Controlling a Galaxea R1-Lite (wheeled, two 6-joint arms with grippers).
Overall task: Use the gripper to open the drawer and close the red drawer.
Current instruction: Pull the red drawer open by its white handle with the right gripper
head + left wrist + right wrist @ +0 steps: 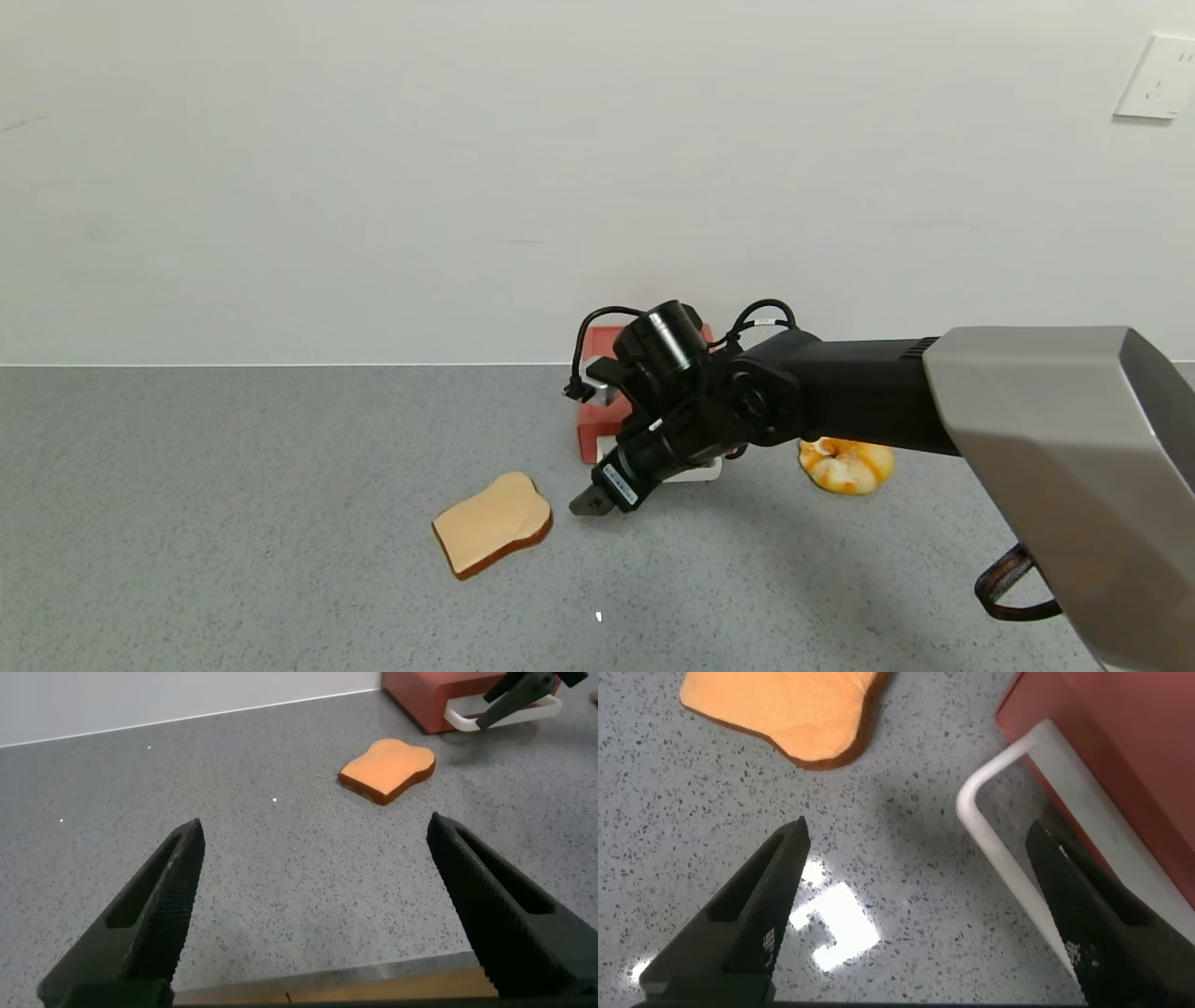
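The left gripper (313,910) never shows up in the head view; only its own wrist camera catches it, fingers spread wide over bare grey bench (233,523), holding nothing. From there the bread slice (388,768) lies well ahead of it, with the red drawer (434,698) further on, cut off at the frame edge.

Taking the red drawer (595,425) as the landmark: the bread slice (492,536) lies flat on the bench to the drawer's left and nearer the robot, well apart from it. The drawer itself sits back by the wall (467,168), and most of it is hidden behind the right arm's wrist and looping cables (you only get a red corner and a bit of top edge). Its white handle (695,472) pokes out under the arm, mostly covered.

The right gripper (590,504) hangs just in front of the drawer, angled down toward the bench. In the right wrist view its fingers (752,919) are spread apart and clamp nothing; the white handle (1008,849) runs between them, close to one finger, though I can't tell if it touches. I also can't tell whether the tray is slid out at all.

To the drawer's right, a yellow-orange pastry thing (846,465) sits on the bench, partly tucked behind the arm. A white wall outlet (1159,77) is up high, far right of the drawer.
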